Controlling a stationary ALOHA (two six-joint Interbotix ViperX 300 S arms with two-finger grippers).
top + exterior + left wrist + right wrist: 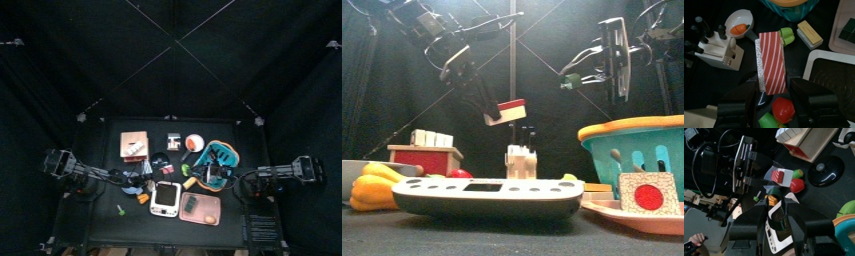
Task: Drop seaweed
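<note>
The toy salmon is a flat piece with red and white stripes. It hangs in the air over the middle of the table, and the front view shows the piece (509,110) well above the things below. My left gripper (775,86) grips its lower end, one jaw on each side. The right wrist view looks across at the same piece (781,176) in that arm's grip. My right gripper (619,92) hangs high on the right, with a small dark green thing in it, over a white device (771,228).
A teal basket (639,145) and a pink tray (660,216) stand at the right. At the front lies the white device (489,197). A red-and-wood box (425,158) and a yellow toy (376,185) are at the left. A white caddy (717,50) and red tomato (783,109) lie under the salmon piece.
</note>
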